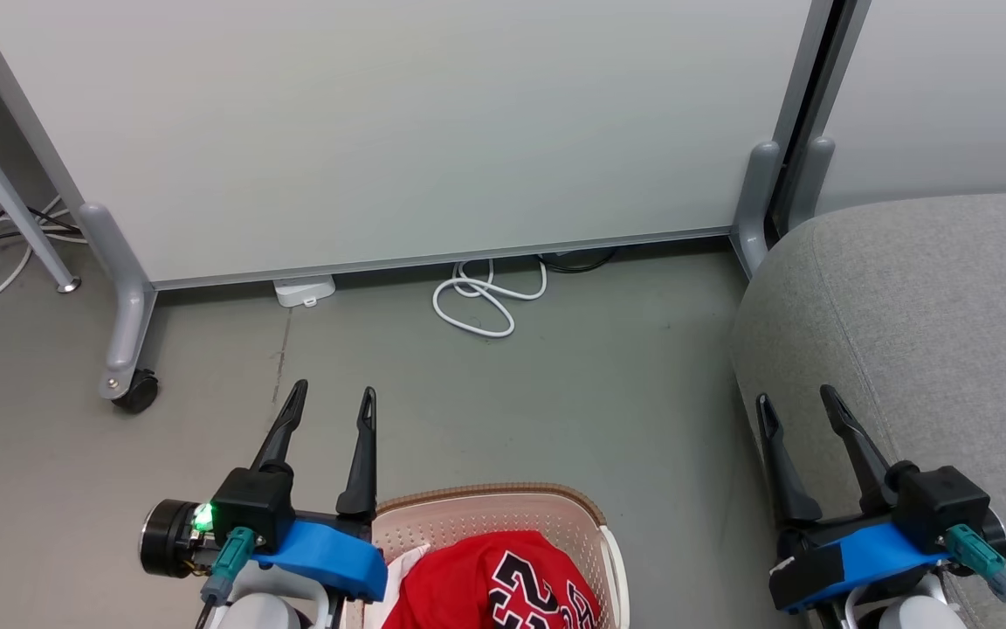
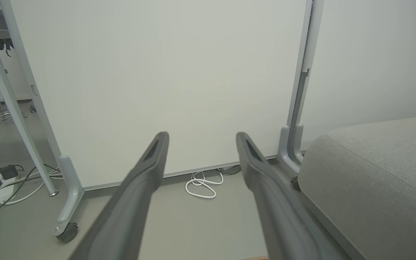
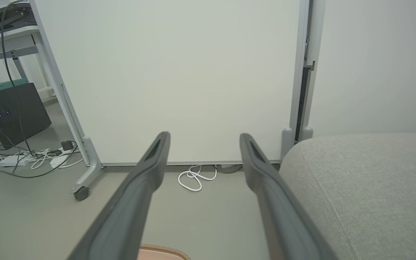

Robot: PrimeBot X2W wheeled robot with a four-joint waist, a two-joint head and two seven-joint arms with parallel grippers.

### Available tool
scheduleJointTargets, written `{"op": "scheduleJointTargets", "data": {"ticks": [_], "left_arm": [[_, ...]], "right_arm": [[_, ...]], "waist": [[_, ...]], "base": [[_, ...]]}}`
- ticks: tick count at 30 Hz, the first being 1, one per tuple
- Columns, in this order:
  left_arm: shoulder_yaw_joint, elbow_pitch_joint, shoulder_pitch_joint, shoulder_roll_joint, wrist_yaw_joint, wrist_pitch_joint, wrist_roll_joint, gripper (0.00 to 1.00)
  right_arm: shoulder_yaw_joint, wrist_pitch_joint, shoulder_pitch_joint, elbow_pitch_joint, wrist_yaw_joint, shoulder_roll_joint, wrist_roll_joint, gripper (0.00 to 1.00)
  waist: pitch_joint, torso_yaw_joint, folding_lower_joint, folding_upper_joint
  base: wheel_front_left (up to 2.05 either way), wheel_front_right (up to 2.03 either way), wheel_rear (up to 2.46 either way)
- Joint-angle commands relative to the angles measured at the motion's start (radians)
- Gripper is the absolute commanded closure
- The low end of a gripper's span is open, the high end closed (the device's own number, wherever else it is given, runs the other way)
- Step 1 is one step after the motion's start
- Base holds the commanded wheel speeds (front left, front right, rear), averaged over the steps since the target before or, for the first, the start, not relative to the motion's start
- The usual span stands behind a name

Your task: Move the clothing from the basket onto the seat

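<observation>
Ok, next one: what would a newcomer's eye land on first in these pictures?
The bright red fabric jersey with black-and-white numbers, lying in the cream perforated plastic basket at the bottom centre of the head view. Next comes the large grey woven-fabric seat cushion on the right. The left gripper and right gripper sit low at left and right, jaws open and empty.

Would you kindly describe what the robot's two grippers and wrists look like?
The left gripper and right gripper each have two long, dark, tapering fingers on a black block, a blue plastic mount and a teal cable plug. A green light glows on the left wrist.
</observation>
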Motion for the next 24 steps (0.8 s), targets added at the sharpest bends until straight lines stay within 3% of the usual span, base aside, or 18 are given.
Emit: {"op": "scheduleJointTargets", "data": {"ticks": [1, 8, 24], "left_arm": [[-0.003, 0.002, -0.015, 0.004, -0.004, -0.007, 0.015, 0.00], [-0.011, 0.018, -0.017, 0.003, -0.013, -0.019, 0.055, 0.00], [-0.003, 0.091, -0.033, -0.004, -0.024, -0.017, -0.001, 0.00]], "right_arm": [[0.003, -0.007, -0.008, 0.001, 0.002, -0.006, -0.019, 0.00], [0.006, -0.019, -0.007, 0.014, 0.002, -0.006, -0.063, 0.00], [0.000, -0.018, -0.010, 0.044, 0.002, -0.006, -0.030, 0.00]], "waist": [[0.000, 0.000, 0.0000, -0.0001], [0.002, 0.003, 0.0000, -0.0001], [0.002, 0.006, 0.0000, -0.0001]], "base": [[0.00, 0.00, 0.00], [0.00, 0.00, 0.00], [0.00, 0.00, 0.00]]}}
